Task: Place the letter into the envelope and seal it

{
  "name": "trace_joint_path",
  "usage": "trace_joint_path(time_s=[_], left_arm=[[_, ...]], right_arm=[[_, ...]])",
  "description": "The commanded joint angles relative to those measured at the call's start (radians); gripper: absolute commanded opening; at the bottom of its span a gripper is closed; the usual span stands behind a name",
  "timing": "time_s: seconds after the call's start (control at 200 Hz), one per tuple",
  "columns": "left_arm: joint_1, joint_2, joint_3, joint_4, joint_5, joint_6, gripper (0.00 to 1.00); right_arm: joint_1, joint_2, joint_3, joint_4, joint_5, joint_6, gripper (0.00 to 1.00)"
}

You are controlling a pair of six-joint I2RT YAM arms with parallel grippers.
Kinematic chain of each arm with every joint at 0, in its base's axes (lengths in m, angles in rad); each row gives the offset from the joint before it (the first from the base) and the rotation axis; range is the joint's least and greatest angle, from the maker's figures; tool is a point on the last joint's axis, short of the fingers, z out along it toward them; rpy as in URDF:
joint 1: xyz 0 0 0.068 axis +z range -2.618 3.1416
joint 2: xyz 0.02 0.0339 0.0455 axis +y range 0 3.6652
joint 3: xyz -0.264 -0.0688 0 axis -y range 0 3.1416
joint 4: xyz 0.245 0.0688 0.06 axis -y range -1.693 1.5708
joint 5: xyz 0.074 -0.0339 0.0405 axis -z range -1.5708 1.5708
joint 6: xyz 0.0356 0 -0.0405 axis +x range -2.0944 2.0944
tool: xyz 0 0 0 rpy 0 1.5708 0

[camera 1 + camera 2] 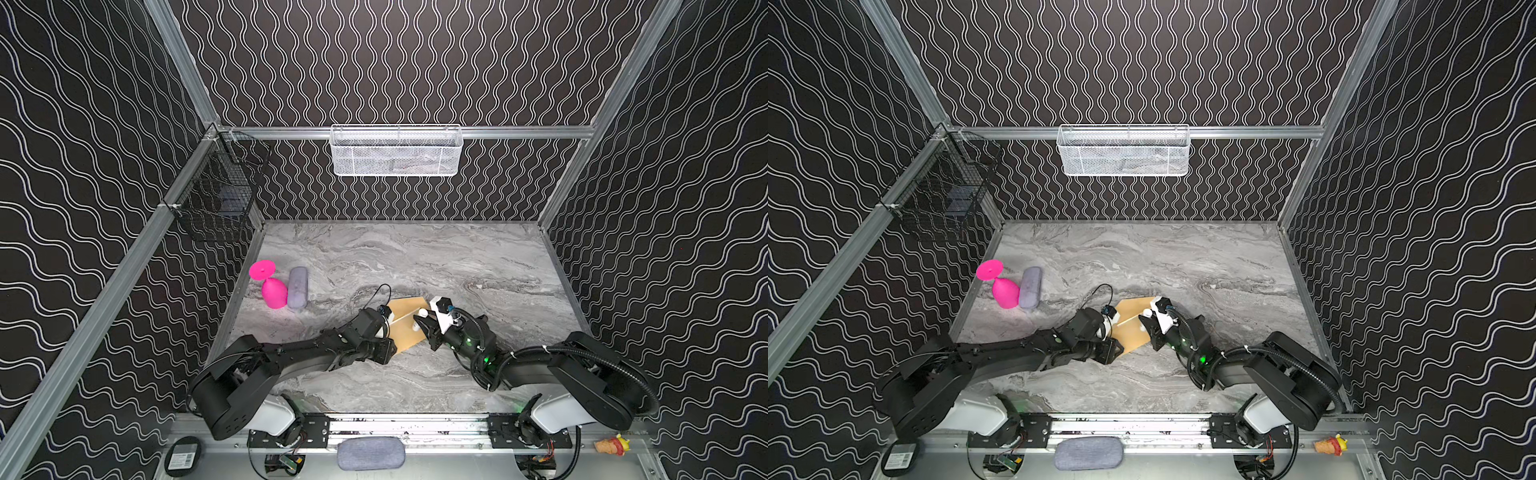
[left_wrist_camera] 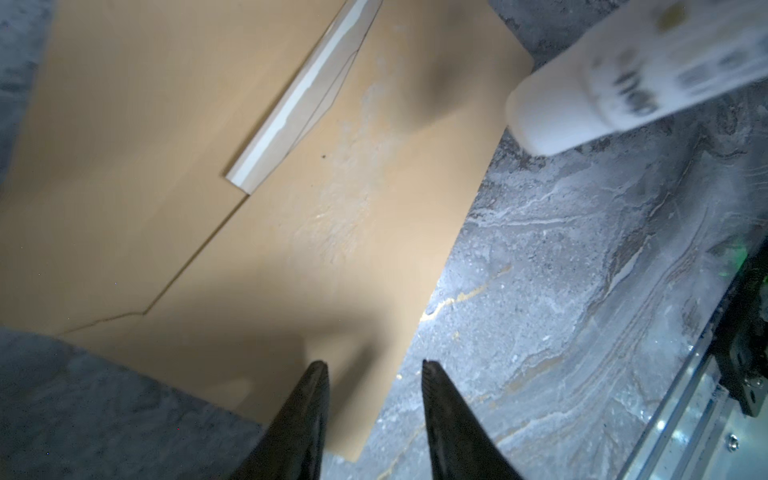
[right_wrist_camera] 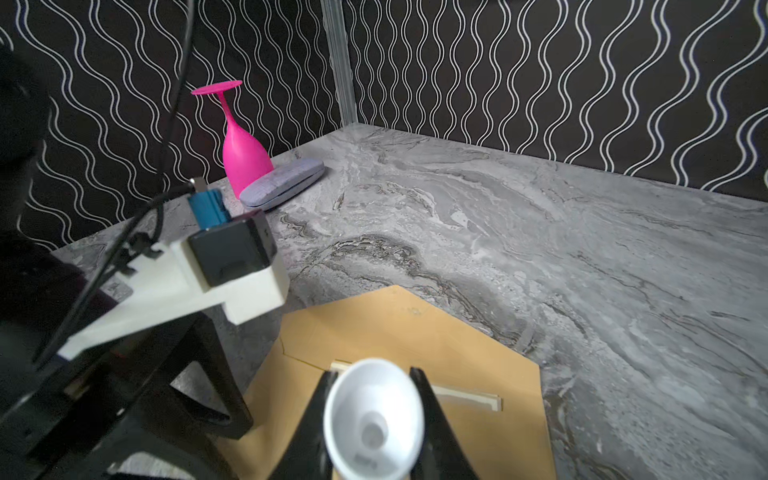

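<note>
Evidently for sealing, right tool (image 3: 372, 372) pinches glue stick (image 3: 374, 419) over envelope (image 2: 124, 166) (letter (image 2: 299, 104) edge peeks out); left tool (image 2: 374, 363), spread, hovers to steady it.

Soft overhead light (wrist foregrounds blurred)

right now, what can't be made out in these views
- letter: only a pale strip shows in the left wrist view; envelope covers the rest.
- tube label: blurred, too close, left wrist view.
- basket contents: mesh hides them, both top views.
- toy on front rail: too small, both top views.
</note>
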Motion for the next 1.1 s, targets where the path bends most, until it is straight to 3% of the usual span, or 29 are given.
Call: trace_joint_path(time_s=[0.0,0.245,0.51,1.096], left_arm=[[-0.001,-0.021,0.005,0.005,-0.024,0.017,0.43],[-0.001,0.010,0.009,0.068,-0.022,0.031,0.44],[-0.001,0.008,-0.001,0.026,-0.031,0.051,0.43],[-0.001,0.018,-0.071,-0.012,-0.047,-0.048,0.37]], right_arm=[[0.010,0.027,0.029,0.057,0.016,-0.029,0.00],[0.042,0.139,0.097,0.101,0.030,-0.041,0.00],[0.076,0.228,0.138,0.130,0.059,-0.040,0.00],[0.109,0.352,0.149,0.170,0.155,-0.088,0.00]])
